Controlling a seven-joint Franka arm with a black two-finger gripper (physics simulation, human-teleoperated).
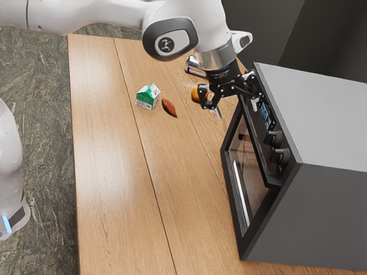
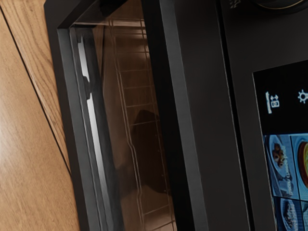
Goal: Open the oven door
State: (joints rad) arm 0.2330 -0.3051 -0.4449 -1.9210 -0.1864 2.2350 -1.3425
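- Door (image 1: pixel 248 179): black frame around a brown-tinted glass pane (image 2: pixel 115 96); a pale, bright strip runs lengthwise along the lower part of the pane.
- Handle (image 1: pixel 262 153): black, straight bar along the door's upper edge, below the display (image 1: pixel 266 114) and the two knobs (image 1: pixel 274 138).
- Location: the door is on the front of the oven (image 1: pixel 327 123), at the exterior view's right, on the table (image 1: pixel 114 172).
- Condition: shut, in line with the oven's front edge.
- Direction: the door stands upright and faces the exterior view's left, toward the arm's base.
- Long axis: level, along the oven's front; it runs from the top toward the bottom of the exterior view, parallel to the handle.
- Oven contents: a wire rack (image 2: pixel 134 124) is visible through the glass.
- Carton (image 1: pixel 148 97): green and white, gabled, upright on the table; contents cannot be determined.
- Gripper (image 1: pixel 235 107): fingers spread apart, nothing gripped, near the far end of the oven front in the exterior view. Contact with the oven cannot be determined.
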